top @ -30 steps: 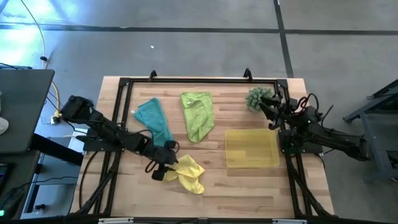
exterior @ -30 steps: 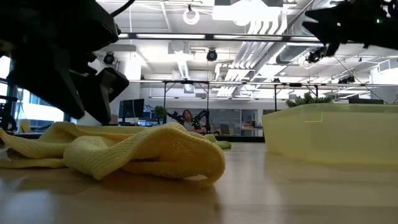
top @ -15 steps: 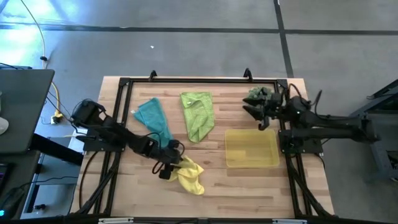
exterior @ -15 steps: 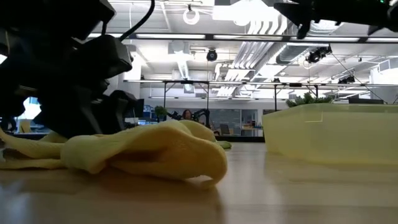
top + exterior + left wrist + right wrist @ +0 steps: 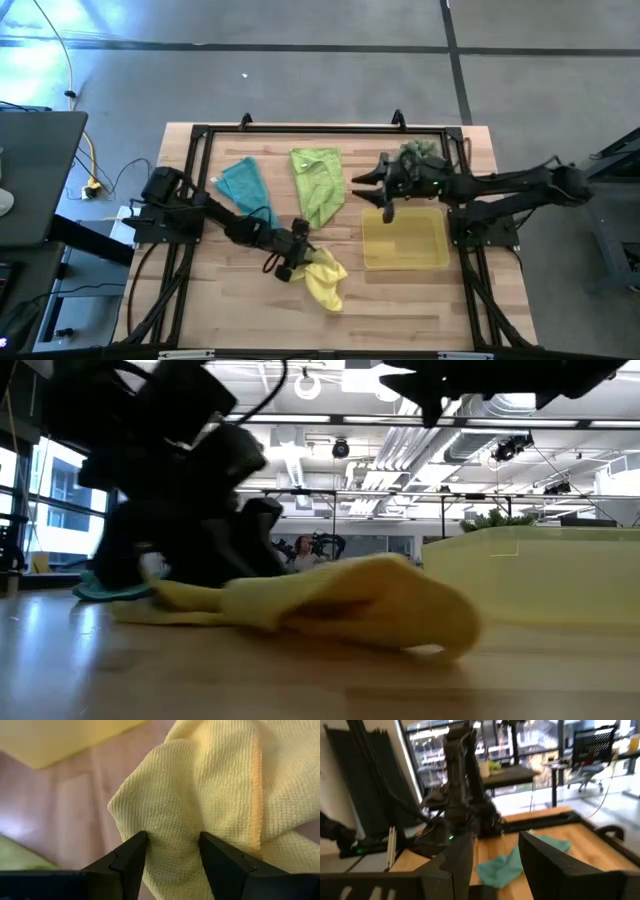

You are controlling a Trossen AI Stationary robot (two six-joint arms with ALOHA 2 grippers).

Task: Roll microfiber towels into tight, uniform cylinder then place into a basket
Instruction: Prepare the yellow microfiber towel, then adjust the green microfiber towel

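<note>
Left gripper (image 5: 170,855) jaws part open at yellow towel (image 5: 210,795), right gripper (image 5: 375,190) jaws parted.

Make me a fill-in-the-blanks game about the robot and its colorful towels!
1. The left gripper has its fingers at the ____ towel.
2. The towel lying between the teal towel and the spiky plant is ____.
3. The yellow basket has ____ towels in it.
4. The right gripper is up in the air, holding ____.

Missing words: yellow; green; no; nothing
</note>
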